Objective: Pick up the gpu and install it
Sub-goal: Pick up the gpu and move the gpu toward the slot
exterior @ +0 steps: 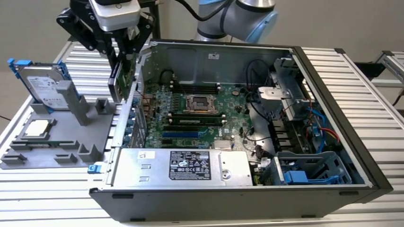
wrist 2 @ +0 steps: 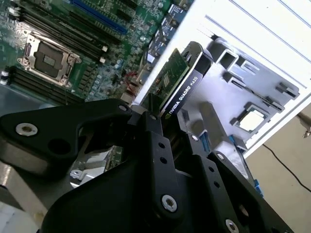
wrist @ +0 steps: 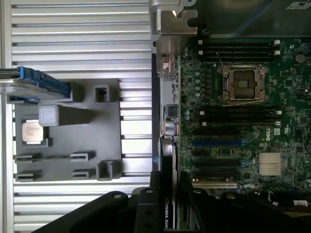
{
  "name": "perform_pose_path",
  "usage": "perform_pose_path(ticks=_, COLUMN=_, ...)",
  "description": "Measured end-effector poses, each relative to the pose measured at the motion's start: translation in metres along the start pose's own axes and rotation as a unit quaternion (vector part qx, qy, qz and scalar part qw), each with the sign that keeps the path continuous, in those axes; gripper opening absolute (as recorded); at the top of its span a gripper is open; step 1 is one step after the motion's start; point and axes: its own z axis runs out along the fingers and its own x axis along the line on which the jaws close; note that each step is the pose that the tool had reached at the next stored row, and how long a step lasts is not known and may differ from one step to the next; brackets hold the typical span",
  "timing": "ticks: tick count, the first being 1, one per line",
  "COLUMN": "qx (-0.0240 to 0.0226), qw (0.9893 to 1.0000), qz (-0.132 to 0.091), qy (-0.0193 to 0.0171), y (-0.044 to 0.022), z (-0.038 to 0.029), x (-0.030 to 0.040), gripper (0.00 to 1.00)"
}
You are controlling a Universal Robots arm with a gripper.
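- Hand (exterior: 123,59) is clamping the gpu (exterior: 120,82) between its fingers; the black fingers are closing on the card's top edge in both wrist views (wrist 2: 167,121) (wrist: 167,194).
- In the upper left of the exterior view, the gpu is hanging on edge in the air, lifted clear of the grey holder (exterior: 63,142).
- Card is sitting right at the open computer case's (exterior: 328,61) wall on the exterior view's left, between the holder and the motherboard (exterior: 189,118).
- Second wrist view: the gpu (wrist 2: 177,82) is showing its green board toward the motherboard (wrist 2: 73,29) and its black shroud toward the holder (wrist 2: 252,92).
- First wrist view: the gpu (wrist: 167,165) is lining up edge-on along the case's port side, beside the blue slots (wrist: 218,143).
- Not seated in any slot yet.
- Hard drive (exterior: 41,87) with blue rails is standing in the holder at the exterior view's left; CPU chip (exterior: 38,127) is lying flat just below it in the frame.
- Case and holder are resting on the slatted counter (exterior: 353,66).
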Motion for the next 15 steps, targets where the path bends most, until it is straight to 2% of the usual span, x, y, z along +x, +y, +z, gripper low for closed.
perform_pose_path(ticks=15, qx=0.0, qw=1.0, qz=0.0, qy=0.0, y=0.0009, z=0.0001, x=-0.0321, gripper=0.0)
